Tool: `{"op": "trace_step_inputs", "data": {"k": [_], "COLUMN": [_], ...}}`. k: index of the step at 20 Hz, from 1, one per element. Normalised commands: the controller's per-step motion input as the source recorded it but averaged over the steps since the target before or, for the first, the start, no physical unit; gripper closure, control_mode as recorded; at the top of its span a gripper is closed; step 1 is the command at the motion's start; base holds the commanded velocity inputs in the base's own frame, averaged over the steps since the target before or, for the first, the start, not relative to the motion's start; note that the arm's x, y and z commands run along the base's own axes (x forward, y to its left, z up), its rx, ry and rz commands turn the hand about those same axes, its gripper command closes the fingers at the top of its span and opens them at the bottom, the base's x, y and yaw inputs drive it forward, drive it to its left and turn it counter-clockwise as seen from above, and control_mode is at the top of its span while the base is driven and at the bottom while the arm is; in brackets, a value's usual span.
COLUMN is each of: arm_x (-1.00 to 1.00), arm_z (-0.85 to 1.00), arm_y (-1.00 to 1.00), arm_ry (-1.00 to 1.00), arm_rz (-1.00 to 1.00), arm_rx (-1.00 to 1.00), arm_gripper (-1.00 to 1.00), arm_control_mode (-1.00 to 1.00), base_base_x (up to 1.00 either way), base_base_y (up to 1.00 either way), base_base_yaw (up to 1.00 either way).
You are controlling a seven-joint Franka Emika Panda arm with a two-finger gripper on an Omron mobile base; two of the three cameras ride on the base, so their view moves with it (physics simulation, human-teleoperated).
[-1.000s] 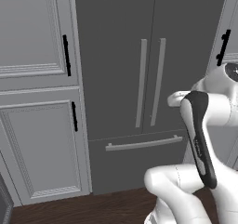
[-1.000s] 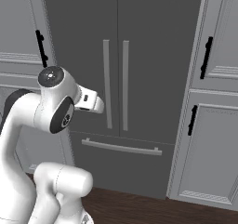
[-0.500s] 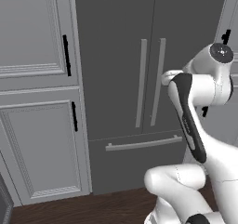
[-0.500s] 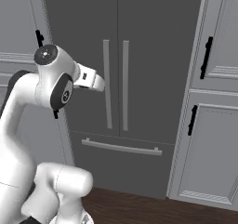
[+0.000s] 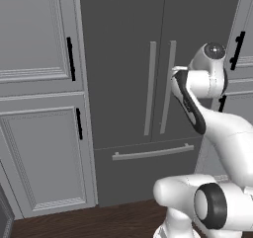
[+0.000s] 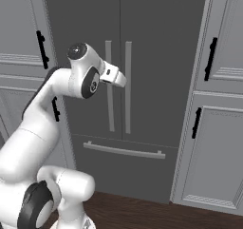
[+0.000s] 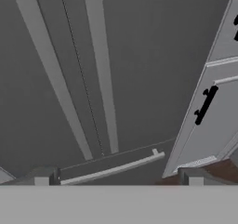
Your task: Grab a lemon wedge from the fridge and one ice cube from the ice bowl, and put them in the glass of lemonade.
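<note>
In the left base view we face the fridge (image 5: 148, 84), both doors closed, its two vertical bar handles (image 5: 160, 88) side by side at the centre seam and the drawer handle (image 5: 152, 152) horizontal below; we judge the arm is raised to handle height to open a door for the lemon wedge. The pale panelled cabinets (image 5: 39, 103) stand just beside the fridge. In the right base view the wrist points toward the right bar handle, near it, but we cannot tell whether it touches. In the hand view the tool (image 7: 118, 179) shows two finger tips (image 7: 42, 176) set well apart, with nothing between them; the jaws stand wide open. The bar handles (image 7: 102, 69) run as long tilted stripes, since the camera is rolled; their long axis is vertical in the room.
</note>
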Motion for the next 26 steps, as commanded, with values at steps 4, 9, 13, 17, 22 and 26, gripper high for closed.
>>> {"op": "trace_step_inputs", "data": {"k": [4, 9, 13, 17, 22, 26], "arm_x": [0.99, 0.99, 0.59, 0.41, 0.39, 0.34], "arm_z": [-0.15, -0.11, 0.00, -0.08, -0.40, -0.39], "arm_y": [-0.04, -0.05, -0.45, -0.26, 0.00, 0.02], "arm_ry": [0.00, 0.03, 0.03, 0.01, 0.01, 0.00], "arm_rz": [0.17, 0.14, 0.02, 0.02, 0.03, 0.02], "arm_rx": [0.03, 0.00, 0.00, 0.00, 0.00, 0.00], "arm_gripper": [-1.00, -1.00, -1.00, -1.00, -1.00, -1.00], "arm_control_mode": [-1.00, -1.00, -1.00, -1.00, -1.00, -1.00], "base_base_x": [0.00, 0.00, 0.00, 0.00, 0.00, 0.00], "base_base_y": [0.00, 0.00, 0.00, 0.00, 0.00, 0.00], "base_base_yaw": [0.00, 0.00, 0.00, 0.00, 0.00, 0.00]}}
